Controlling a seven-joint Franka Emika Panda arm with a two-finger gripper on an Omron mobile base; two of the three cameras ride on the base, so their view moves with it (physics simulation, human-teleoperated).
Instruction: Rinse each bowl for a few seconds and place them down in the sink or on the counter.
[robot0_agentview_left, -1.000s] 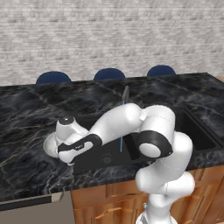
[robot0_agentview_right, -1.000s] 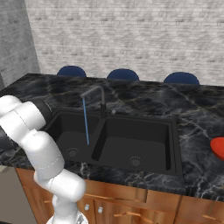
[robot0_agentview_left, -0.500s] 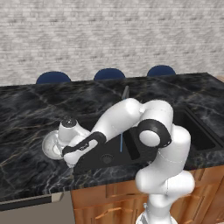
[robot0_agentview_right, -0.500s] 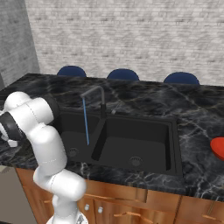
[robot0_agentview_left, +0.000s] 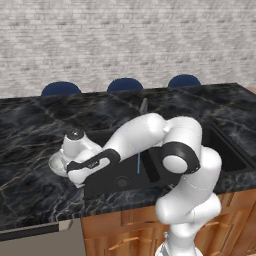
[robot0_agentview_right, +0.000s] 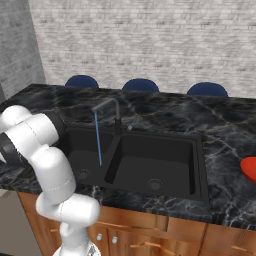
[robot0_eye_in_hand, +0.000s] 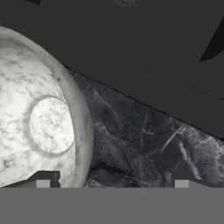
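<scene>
The white bowl (robot0_eye_in_hand: 39, 118) sits upright on the black marble table (robot0_agentview_left: 30, 135), just left of the sink (robot0_agentview_right: 150, 160), close to the basin's left rim. In the hand view its grey-speckled inside and round flat bottom face the camera, and the dark sink edge runs slantwise beside it.

The claw (robot0_eye_in_hand: 111, 180) hangs over the bowl's right rim with its jaws spread wide. One fingertip (robot0_eye_in_hand: 43, 180) shows against the bowl's inside, the other (robot0_eye_in_hand: 180, 180) over bare marble. Nothing is pinched between them; whether the left tip touches the bowl is hard to tell, since only the very tips show.

In the left base view the arm reaches down to the left across the sink, and its wrist covers most of the bowl (robot0_agentview_left: 56, 164), leaving a pale sliver of rim.

A thin stream of water (robot0_agentview_right: 98, 140) falls from the slim dark faucet (robot0_agentview_right: 112, 112) into the left basin. A red thing (robot0_agentview_right: 249, 169) lies on the table far to the right.
</scene>
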